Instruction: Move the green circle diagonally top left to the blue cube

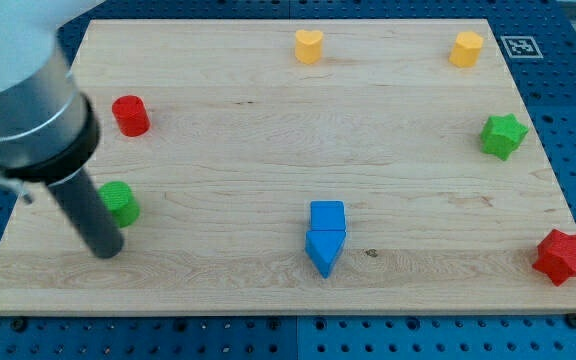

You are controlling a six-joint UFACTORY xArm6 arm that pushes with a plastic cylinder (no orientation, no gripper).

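The green circle (121,203) sits near the board's left edge, partly hidden by my rod. My tip (107,251) rests on the board just below and slightly left of the green circle, close to it or touching it. The blue cube (327,215) stands at the lower middle of the board, far to the right of the green circle. A blue triangle-like block (324,251) touches the blue cube from below.
A red cylinder (130,115) is at the upper left. A yellow heart (309,46) and a yellow hexagon-like block (466,48) are along the top. A green star (503,136) is at the right edge, a red star (564,257) at the lower right.
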